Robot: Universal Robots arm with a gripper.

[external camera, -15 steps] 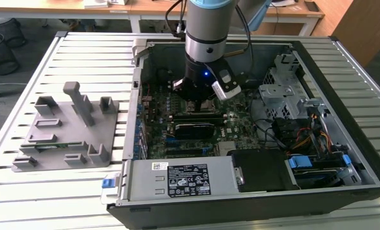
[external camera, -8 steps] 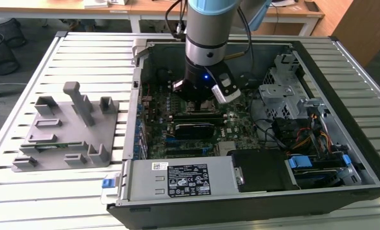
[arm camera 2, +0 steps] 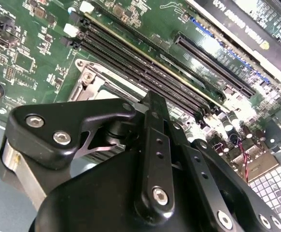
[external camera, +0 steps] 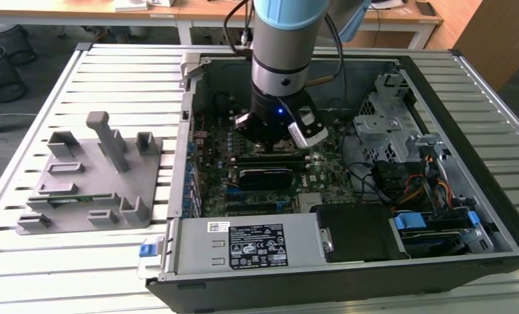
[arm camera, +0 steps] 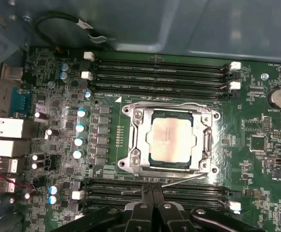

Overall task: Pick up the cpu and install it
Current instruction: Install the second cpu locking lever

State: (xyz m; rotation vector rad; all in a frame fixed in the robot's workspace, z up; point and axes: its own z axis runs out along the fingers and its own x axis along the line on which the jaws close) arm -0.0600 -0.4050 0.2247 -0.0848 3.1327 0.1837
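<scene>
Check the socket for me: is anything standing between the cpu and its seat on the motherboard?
Nothing visible does. In the first wrist view the cpu already lies inside the socket frame, its metal top bare with nothing over it. The gripper sits beside the socket, next to the memory slots, apart from the chip.

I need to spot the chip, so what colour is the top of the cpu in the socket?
Silver-grey metal, with a thin greenish edge; the cpu shows best in the first wrist view.
</scene>
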